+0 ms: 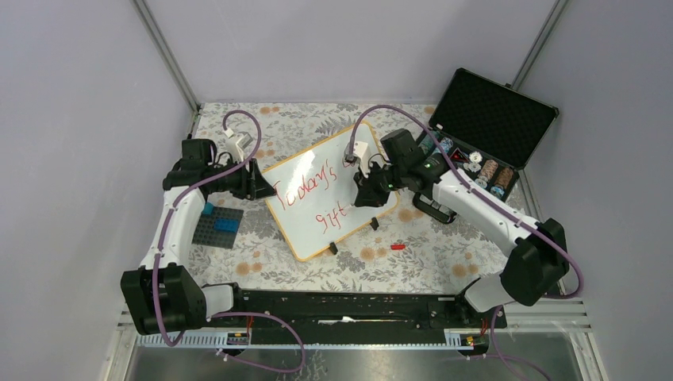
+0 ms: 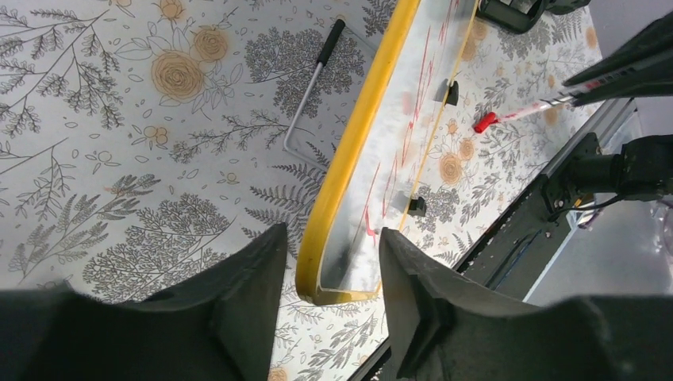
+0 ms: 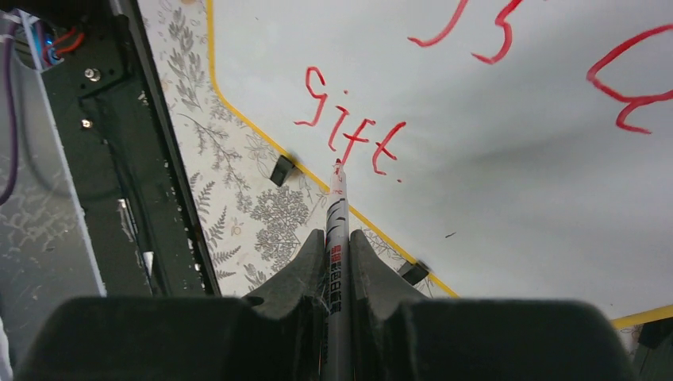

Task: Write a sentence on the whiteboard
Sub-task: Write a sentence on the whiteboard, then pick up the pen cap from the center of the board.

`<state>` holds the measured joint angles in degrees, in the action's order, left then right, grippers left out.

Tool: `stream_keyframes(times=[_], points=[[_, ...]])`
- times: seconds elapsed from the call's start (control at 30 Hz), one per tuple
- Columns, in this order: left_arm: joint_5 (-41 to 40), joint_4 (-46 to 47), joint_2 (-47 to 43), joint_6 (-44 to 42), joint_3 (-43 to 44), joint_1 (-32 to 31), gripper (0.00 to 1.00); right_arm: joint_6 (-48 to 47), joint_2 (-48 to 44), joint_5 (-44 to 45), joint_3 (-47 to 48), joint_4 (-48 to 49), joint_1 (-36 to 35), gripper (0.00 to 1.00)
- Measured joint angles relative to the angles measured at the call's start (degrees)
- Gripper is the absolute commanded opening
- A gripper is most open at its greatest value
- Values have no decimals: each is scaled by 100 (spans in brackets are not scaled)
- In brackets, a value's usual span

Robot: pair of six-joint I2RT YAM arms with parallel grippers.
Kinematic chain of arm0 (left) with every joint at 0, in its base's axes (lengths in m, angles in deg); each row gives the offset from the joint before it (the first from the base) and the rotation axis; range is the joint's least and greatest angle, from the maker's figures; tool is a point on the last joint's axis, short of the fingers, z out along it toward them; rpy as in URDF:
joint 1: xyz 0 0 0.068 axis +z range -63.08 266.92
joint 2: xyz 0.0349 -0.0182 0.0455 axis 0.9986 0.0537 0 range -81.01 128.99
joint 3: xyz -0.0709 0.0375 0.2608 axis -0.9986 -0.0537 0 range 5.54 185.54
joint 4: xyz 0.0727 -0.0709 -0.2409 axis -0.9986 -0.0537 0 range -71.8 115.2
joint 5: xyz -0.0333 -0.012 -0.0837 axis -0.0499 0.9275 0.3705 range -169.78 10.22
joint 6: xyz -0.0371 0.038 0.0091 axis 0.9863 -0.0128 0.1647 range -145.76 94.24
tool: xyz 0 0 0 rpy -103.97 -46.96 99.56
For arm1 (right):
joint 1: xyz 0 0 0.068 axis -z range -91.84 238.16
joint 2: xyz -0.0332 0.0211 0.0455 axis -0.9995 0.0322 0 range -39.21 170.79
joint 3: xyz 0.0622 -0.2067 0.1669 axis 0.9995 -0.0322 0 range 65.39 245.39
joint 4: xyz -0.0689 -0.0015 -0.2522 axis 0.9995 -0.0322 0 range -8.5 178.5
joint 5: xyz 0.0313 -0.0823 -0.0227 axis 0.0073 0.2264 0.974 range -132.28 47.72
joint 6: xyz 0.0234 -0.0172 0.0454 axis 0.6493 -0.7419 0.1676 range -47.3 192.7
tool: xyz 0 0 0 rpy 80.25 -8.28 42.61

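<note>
- Nearest, loose on the worktop (image 1: 258,266): a red cap (image 1: 398,247), liable to be knocked away by a sweeping forearm.
- With right jaws pinched narrow on the marker (image 3: 337,206), tip beside "gift" in the sentence (image 3: 350,136), touching or not impossible to tell; risks a stray stroke or a twisted pen if pressed harder.
- With left jaws parted, straddling a corner of the whiteboard (image 2: 355,131) mid-worktop without clear contact; leaves it free to slide, skewing further letters.
</note>
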<state>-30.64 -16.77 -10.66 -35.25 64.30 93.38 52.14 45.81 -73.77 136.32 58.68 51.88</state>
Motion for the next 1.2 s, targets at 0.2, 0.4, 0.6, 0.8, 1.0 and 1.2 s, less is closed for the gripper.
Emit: stream_keyframes(times=[0.2,0.4,0.6,0.8,1.0,1.2], points=[[-146,-79,-2,31,31,-9,71,90,-166,-369,341,-188,37,0],[-343,-343,-2,17,568,9,83,310,-181,-750,400,-262,496,0],[-570,-654,7,-94,1718,111,84,599,-306,-1180,420,-260,1438,0],[-887,-1185,448,-468,3281,-518,82,1080,-492,-1665,426,17,2732,0],[-1419,-1375,1285,-682,4004,-2459,76,1665,-695,-2035,157,549,4122,0],[-2385,-1471,2553,-929,4457,-4363,74,2253,-883,-2203,-275,957,5025,0]])
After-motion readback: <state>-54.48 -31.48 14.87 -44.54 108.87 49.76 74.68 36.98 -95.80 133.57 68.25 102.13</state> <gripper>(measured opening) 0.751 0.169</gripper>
